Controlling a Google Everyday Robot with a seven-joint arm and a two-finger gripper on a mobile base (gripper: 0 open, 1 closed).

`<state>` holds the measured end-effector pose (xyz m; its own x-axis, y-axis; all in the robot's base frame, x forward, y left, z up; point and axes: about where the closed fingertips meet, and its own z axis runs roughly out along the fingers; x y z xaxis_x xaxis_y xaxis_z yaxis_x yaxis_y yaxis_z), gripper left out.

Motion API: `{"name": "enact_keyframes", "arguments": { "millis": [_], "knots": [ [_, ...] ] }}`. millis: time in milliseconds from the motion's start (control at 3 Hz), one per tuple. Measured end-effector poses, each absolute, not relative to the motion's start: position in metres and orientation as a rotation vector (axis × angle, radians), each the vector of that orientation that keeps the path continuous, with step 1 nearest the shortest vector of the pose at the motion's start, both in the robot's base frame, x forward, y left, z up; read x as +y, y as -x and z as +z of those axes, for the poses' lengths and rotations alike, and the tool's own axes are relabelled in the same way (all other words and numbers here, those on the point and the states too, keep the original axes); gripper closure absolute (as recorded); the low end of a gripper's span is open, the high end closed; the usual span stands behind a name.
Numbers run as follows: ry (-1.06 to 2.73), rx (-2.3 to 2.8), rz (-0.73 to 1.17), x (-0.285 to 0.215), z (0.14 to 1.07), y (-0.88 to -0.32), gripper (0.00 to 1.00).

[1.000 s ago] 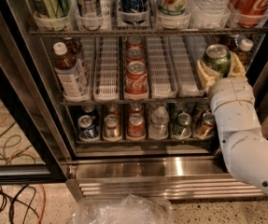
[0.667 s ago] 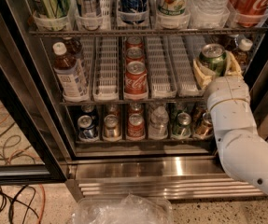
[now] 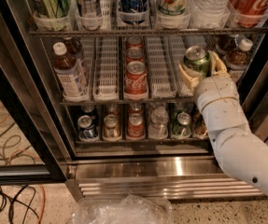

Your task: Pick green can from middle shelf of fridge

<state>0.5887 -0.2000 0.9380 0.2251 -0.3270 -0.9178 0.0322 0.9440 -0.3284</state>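
Note:
The green can [image 3: 197, 59] has a silver top with a pull tab and is held at the right front of the middle shelf [image 3: 106, 69], a wire rack with white slotted lane trays in the open fridge [image 3: 138, 169]. My gripper [image 3: 201, 70] is at that can, its pale fingers [image 3: 186, 76] on either side of it, closed around the can. The white arm reaches up to it from the lower right. The can leans a little to the left.
Red cola cans [image 3: 136, 80] line the middle lane. White-capped brown bottles stand at the left [image 3: 69, 71] and far right [image 3: 240, 52]. Tall cans in clear cups [image 3: 173, 3] stand on the rack above, small cans [image 3: 111, 126] below. Crumpled clear plastic [image 3: 122, 210] and cables [image 3: 7, 202] lie on the floor.
The gripper and the green can have shifted a little to the left along the shelf front. Everything else stands as before.

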Motion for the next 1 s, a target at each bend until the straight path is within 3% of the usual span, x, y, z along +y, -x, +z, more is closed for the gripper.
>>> {"name": "enact_keyframes", "arguments": {
  "millis": [333, 1000],
  "knots": [
    [0.338, 1.323, -0.201, -0.184, 0.929, -0.58, 1.0],
    [0.582, 1.349, 0.06, -0.115, 0.873, -0.504, 1.0]
  ]
}}
